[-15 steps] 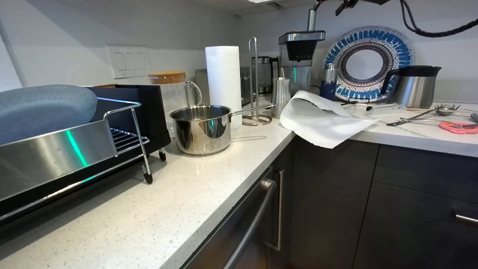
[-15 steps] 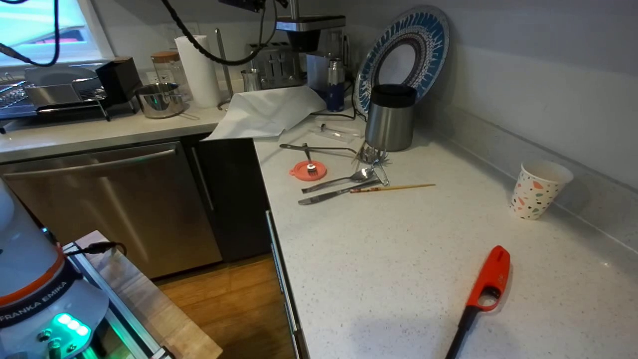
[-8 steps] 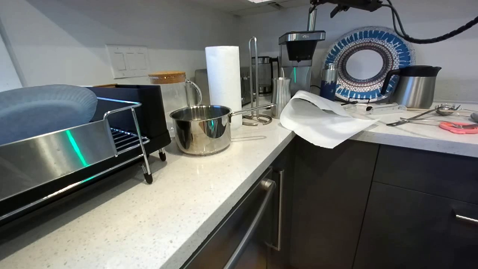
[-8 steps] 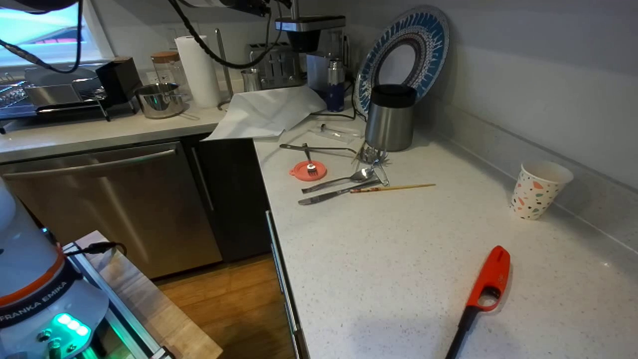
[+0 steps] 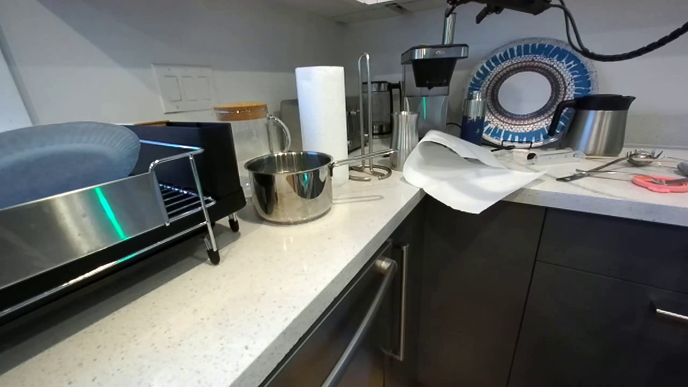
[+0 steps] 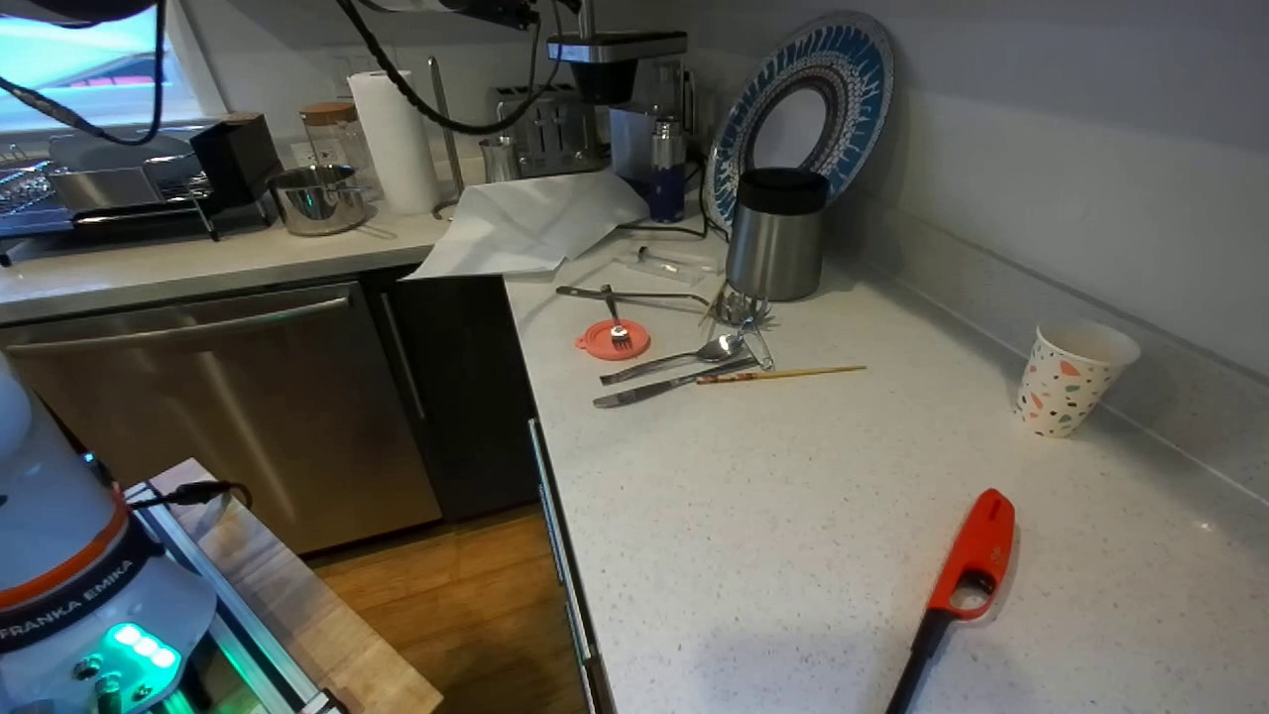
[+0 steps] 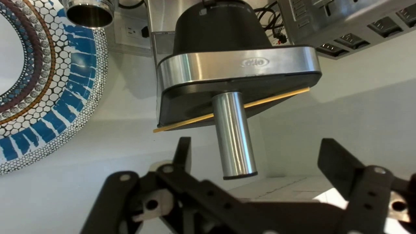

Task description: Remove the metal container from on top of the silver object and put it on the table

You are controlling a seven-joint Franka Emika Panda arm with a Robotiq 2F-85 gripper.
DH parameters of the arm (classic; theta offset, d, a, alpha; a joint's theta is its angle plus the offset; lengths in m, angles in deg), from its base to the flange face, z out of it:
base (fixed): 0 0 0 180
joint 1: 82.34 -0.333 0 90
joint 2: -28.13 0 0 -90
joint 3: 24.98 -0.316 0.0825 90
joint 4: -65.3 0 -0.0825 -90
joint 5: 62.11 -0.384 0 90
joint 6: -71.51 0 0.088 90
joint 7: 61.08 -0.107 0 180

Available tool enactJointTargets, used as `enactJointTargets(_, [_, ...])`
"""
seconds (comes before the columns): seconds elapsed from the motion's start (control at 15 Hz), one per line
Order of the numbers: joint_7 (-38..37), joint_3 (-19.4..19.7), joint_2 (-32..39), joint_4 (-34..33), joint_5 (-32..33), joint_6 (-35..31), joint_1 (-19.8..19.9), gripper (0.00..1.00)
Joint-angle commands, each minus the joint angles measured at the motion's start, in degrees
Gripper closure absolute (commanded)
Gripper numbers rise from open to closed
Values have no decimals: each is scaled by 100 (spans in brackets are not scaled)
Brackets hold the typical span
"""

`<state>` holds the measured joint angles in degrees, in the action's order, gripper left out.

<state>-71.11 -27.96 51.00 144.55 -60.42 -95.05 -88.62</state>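
Observation:
The metal container is a shiny steel cylinder (image 7: 234, 136) with a dark rim band. It stands upright on the silver coffee maker (image 7: 240, 66), which appears upside down in the wrist view. It also shows in an exterior view (image 5: 449, 29). My gripper (image 7: 255, 143) is open and empty, with one finger on each side of the cylinder in the picture. The cylinder is closer to the left finger; I cannot tell its depth between them. In an exterior view the gripper (image 5: 466, 13) is at the top edge, above the coffee maker. The table is the white speckled countertop (image 5: 290, 279).
A thin yellow stick (image 7: 191, 122) lies across the coffee maker's top. A patterned round plate (image 7: 76, 74) stands beside it, and a toaster (image 7: 344, 19) on the opposite side. A handled pot (image 5: 290, 188), paper towels (image 5: 322, 107), white paper (image 5: 467, 172) and cutlery (image 6: 674, 367) are on the countertop.
From a second to half a second ago, the gripper and its cable shifted slightly left and down in an exterior view. Since then almost nothing has moved.

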Motion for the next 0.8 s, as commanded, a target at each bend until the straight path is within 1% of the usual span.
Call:
enactJointTargets(0.0, [235,42,371,-596,-78,42,34,0])
enactJointTargets(0.13, [313,24,602,-913,-107,-47,73,0])
enactJointTargets(0.27, [553,-142,853,-1254,-209,-59,161,0])
enactJointTargets(0.33, [723,-362,981,-1399,-243,-57,292,0])
enactJointTargets(0.4, [838,-437,1114,-1564,-246,-33,321,0])
enactJointTargets(0.53, [1128,-710,1384,-1880,-292,-34,433,0])
enactJointTargets(0.73, [1307,-756,1752,-2331,-140,59,429,0])
